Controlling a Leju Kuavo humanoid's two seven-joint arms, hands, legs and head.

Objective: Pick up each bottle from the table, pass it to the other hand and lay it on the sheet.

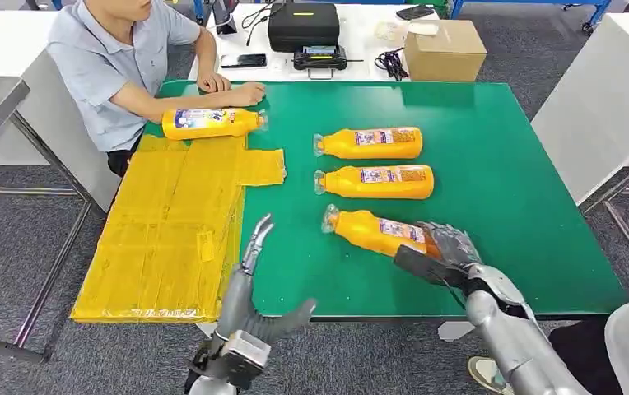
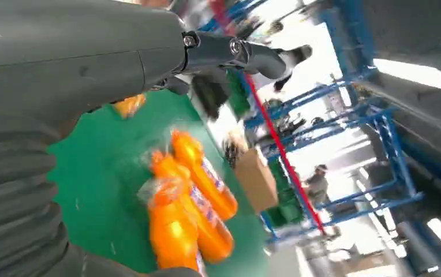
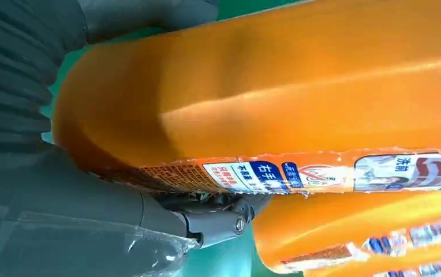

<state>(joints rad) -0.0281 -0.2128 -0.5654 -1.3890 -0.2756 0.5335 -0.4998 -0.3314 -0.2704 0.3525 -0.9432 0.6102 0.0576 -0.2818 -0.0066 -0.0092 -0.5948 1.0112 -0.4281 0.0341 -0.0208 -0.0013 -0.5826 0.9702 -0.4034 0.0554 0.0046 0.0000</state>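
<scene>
On the green table (image 1: pixel 500 206), largest to smallest: a yellow sheet (image 1: pixel 171 230) covers the left side, and a person (image 1: pixel 122 58) sits at the far left corner, one hand resting near the single orange bottle on the sheet (image 1: pixel 212 123), which lies along the sheet's far edge. Three more wait right of centre: the far bottle (image 1: pixel 373 143), the middle bottle (image 1: pixel 381 182), and the near bottle (image 1: pixel 373 231), whose base the robot's right hand (image 1: pixel 443 251) is gripping while it seems to rest on the table. The left hand (image 1: pixel 253 284) hovers near the front edge beside the sheet, fingers apart, holding nothing. By this showing one bottle is delivered and three remain, the handover not yet begun.
</scene>
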